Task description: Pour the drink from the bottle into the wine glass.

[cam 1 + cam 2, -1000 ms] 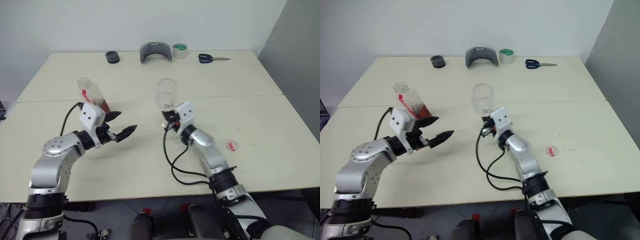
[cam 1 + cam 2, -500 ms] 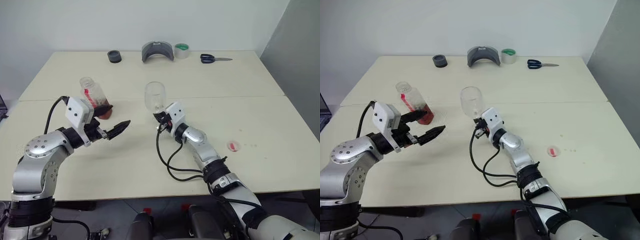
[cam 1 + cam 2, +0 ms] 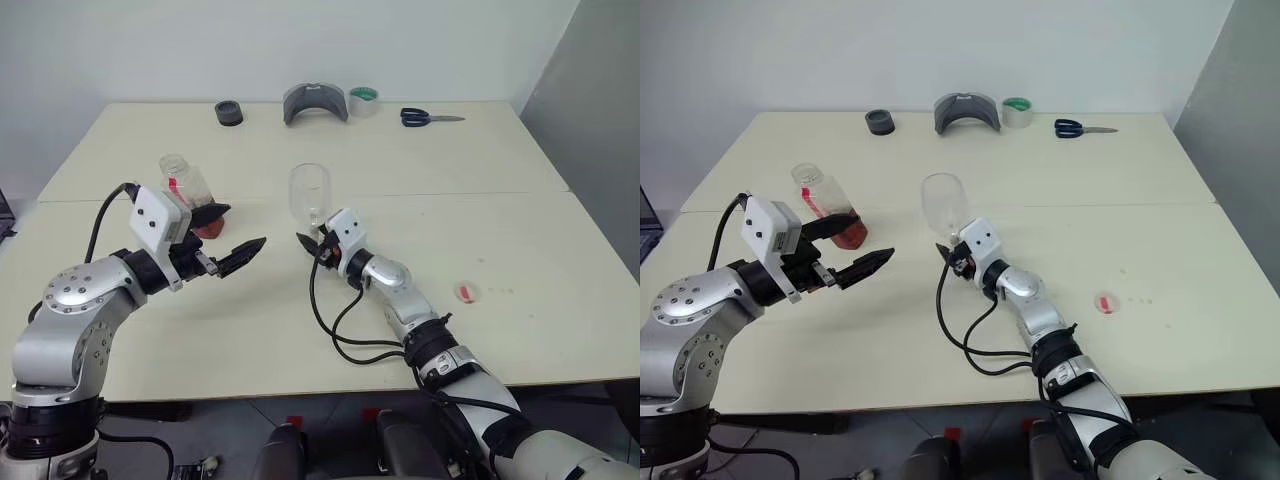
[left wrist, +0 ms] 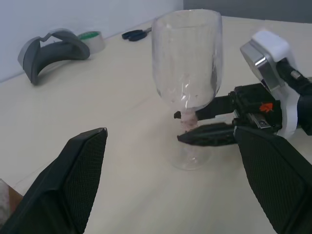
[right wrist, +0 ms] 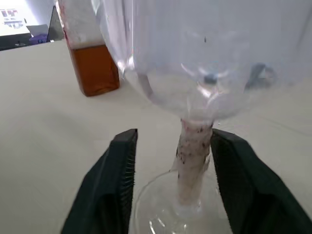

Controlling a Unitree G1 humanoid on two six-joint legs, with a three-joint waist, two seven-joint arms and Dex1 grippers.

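Right end effector level, fingers parted around the wine glass stem; left end effector open, raised.

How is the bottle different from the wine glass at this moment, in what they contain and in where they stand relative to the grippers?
The bottle holds reddish-brown drink in its lower part; the wine glass has an empty bowl. The bottle stands beyond the open left gripper, free of its fingers; the wine glass has the right gripper at its stem, one finger on each side, parted. The bottle has straight walls; the glass rises on a thin stem. Both are clear, upright and on the table.
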